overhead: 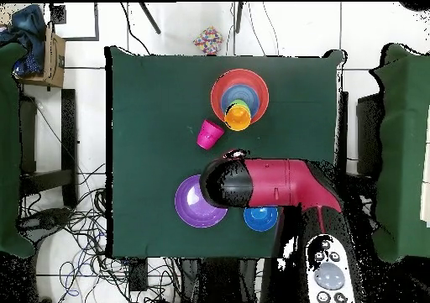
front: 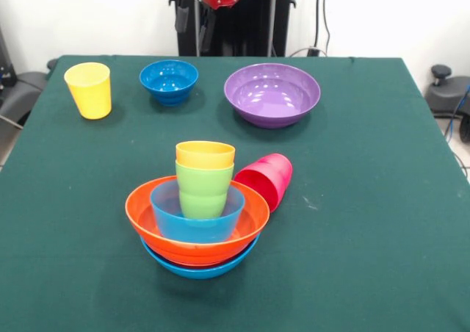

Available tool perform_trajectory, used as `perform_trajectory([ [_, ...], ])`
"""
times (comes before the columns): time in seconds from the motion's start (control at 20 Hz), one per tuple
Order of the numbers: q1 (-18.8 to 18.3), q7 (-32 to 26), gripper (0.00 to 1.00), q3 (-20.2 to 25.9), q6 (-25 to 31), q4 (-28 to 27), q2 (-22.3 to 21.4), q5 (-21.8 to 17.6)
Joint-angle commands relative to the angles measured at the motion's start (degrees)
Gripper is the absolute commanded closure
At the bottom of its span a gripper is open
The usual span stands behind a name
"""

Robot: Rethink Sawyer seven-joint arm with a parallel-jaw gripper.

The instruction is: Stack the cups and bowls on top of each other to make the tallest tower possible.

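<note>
My workspace surroundings: green table, white room.

From overhead I see the green-clothed table (overhead: pixel 151 148) on a pale tiled floor (overhead: pixel 361 31), loose black cables (overhead: pixel 67 224) at eight o'clock and a cardboard box (overhead: pixel 52 52) at ten o'clock. From the front, a plain white wall (front: pixel 382 16) rises at twelve o'clock.

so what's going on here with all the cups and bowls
A robot arm is stacking plastic ware into a tower on the green table; nothing is being handled right now. The stack has bowls at the base and green and yellow cups on top. A pink cup lies tipped beside it; a yellow cup, blue bowl and purple bowl stand apart.
</note>
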Motion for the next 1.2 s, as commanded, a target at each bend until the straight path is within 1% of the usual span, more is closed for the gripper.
perform_trajectory([
  [0.05,-1.0,-16.9,0.00,6.4,1.4,2.5,2.6,-6.2],
  [0.15,-1.5,-17.5,0.00,6.8,1.3,2.4,2.8,-7.2],
  [0.4,-3.3,-17.6,0.00,7.9,-0.8,2.9,3.8,-9.4],
  [0.65,-3.7,-17.1,0.00,8.4,-0.4,3.1,4.3,-11.5],
  [0.9,-4.2,-15.8,0.00,8.5,-1.6,3.7,5.6,-13.9],
  [1.2,-3.6,-13.8,0.00,8.0,-2.2,3.9,6.7,-16.1],
])
